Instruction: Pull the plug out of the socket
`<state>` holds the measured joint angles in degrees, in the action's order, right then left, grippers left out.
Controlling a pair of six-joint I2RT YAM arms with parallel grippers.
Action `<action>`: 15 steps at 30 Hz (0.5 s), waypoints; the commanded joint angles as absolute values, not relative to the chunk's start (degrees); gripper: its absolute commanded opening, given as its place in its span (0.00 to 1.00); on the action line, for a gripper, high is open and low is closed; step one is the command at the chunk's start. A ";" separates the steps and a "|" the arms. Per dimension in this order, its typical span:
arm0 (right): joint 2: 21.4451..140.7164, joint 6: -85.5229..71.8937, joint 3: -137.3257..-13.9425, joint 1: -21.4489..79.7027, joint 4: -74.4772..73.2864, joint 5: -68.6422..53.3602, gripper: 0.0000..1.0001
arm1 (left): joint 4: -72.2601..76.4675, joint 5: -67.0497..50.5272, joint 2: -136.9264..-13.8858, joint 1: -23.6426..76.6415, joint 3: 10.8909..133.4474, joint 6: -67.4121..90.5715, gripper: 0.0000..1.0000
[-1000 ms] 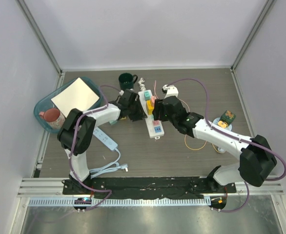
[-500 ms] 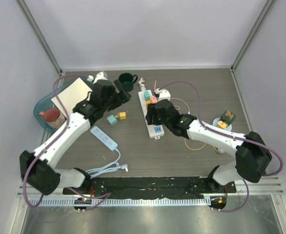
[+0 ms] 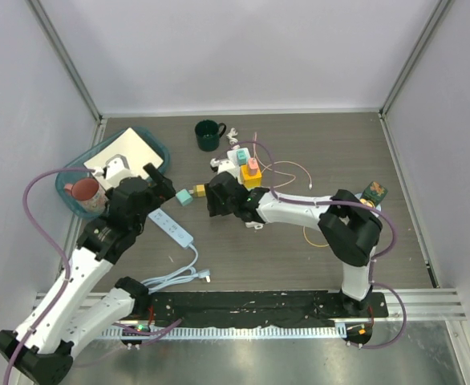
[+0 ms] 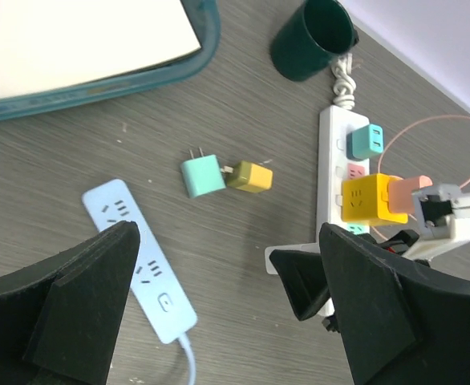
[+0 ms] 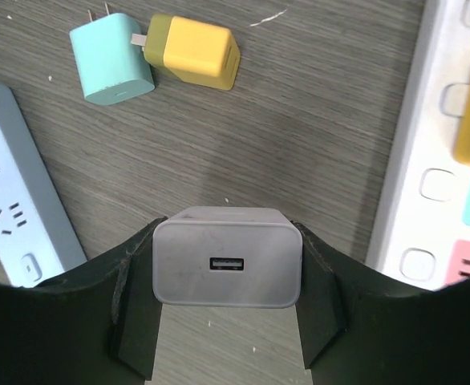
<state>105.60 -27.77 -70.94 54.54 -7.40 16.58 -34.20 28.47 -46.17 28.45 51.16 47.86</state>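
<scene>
My right gripper (image 5: 227, 241) is clamped on the grey plug (image 5: 227, 273), which is off the white power strip (image 5: 427, 160) just beside it. 2 loose plugs, a teal plug (image 5: 111, 60) and a yellow plug (image 5: 195, 52), lie touching ahead, with a blue strip (image 5: 18, 200) near them. My left gripper (image 4: 227, 265) hangs with its jaws wide apart.

Bright, even light; soft shadows
</scene>
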 commanded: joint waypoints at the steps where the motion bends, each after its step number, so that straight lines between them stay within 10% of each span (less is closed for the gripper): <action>1: 108.80 -29.00 -76.63 55.72 -5.18 16.17 0.13 | -34.19 34.80 -40.62 28.39 49.14 43.51 1.00; 13: 119.35 -28.48 -85.25 56.60 -7.56 9.76 0.26 | -36.12 34.80 -36.65 28.39 47.81 42.71 1.00; 15: 120.41 -28.91 -85.78 56.69 -7.38 9.58 0.40 | -36.39 34.80 -36.30 28.39 47.90 42.71 1.00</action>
